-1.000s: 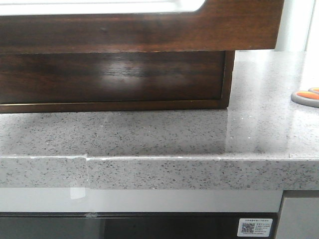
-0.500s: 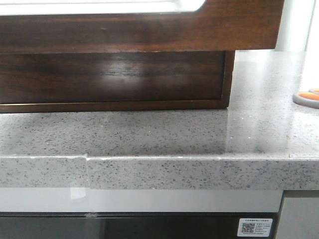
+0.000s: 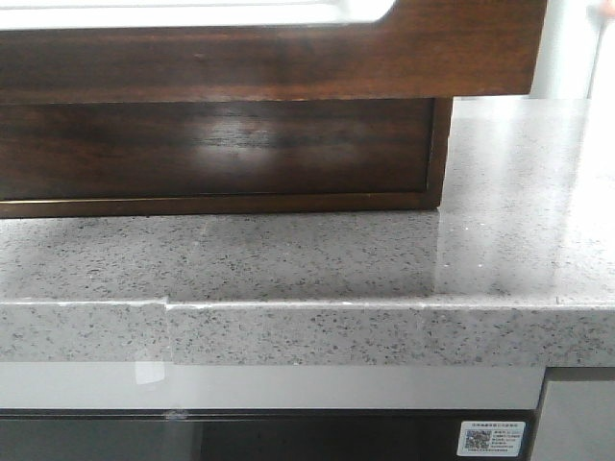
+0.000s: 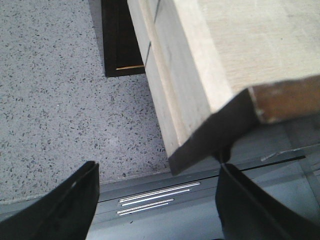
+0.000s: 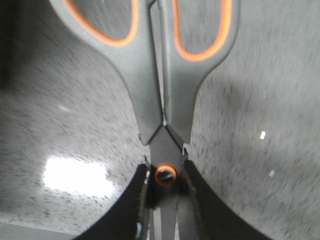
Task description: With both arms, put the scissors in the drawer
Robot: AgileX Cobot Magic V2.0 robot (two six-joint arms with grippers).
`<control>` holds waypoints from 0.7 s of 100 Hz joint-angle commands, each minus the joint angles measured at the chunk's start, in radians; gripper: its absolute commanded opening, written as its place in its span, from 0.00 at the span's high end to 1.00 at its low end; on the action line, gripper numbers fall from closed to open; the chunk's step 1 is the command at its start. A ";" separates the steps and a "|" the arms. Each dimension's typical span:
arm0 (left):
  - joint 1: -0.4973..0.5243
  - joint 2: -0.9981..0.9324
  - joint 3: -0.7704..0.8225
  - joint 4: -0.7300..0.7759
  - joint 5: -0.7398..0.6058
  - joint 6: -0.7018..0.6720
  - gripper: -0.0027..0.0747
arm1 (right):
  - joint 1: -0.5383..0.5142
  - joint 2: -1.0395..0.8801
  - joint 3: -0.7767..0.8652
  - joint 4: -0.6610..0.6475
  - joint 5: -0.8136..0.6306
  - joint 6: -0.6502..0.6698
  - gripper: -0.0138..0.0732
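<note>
In the front view the drawer (image 3: pixel 269 58) stands pulled out toward the near edge of the speckled grey bench (image 3: pixel 317 259), its dark glossy front overhanging the darker cabinet body (image 3: pixel 221 154) below, with a strip of the white panel (image 3: pixel 192 12) showing along the top of the frame. Neither arm nor the scissors appear in this view. The left wrist view shows the left gripper (image 4: pixel 157 200) with its two black fingers (image 4: pixel 65 210) spread wide apart, holding nothing; they sit on either side of the near corner of the drawer's pale wood wall (image 4: pixel 200 65), whose dark corner hangs between them without clear contact. In the right wrist view the right gripper (image 5: pixel 165 200) is clamped on the scissors (image 5: pixel 155 85) just around the orange pivot screw (image 5: pixel 165 175), fingers pressing the blades from both sides. The grey handles with orange-lined loops point away from the gripper over the blurred bench surface; whether the scissors touch the bench cannot be told.
</note>
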 commanded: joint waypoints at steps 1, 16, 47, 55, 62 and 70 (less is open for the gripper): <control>-0.001 0.008 -0.037 -0.021 -0.063 -0.011 0.37 | -0.001 -0.049 -0.065 0.059 -0.045 -0.090 0.85; -0.001 0.008 -0.037 -0.021 -0.063 -0.009 0.37 | 0.000 -0.077 -0.109 0.237 -0.099 -0.298 0.85; -0.001 0.008 -0.037 -0.021 -0.063 -0.007 0.37 | 0.130 -0.077 -0.130 0.617 -0.145 -0.819 0.85; -0.001 0.008 -0.037 -0.021 -0.065 -0.007 0.37 | 0.191 -0.069 -0.130 0.647 -0.170 -0.910 0.85; -0.001 0.008 -0.037 -0.021 -0.065 -0.007 0.37 | 0.243 -0.057 -0.130 0.657 -0.202 -0.964 0.85; -0.001 0.008 -0.037 -0.021 -0.065 -0.007 0.37 | 0.298 -0.032 -0.130 0.666 -0.244 -1.014 0.85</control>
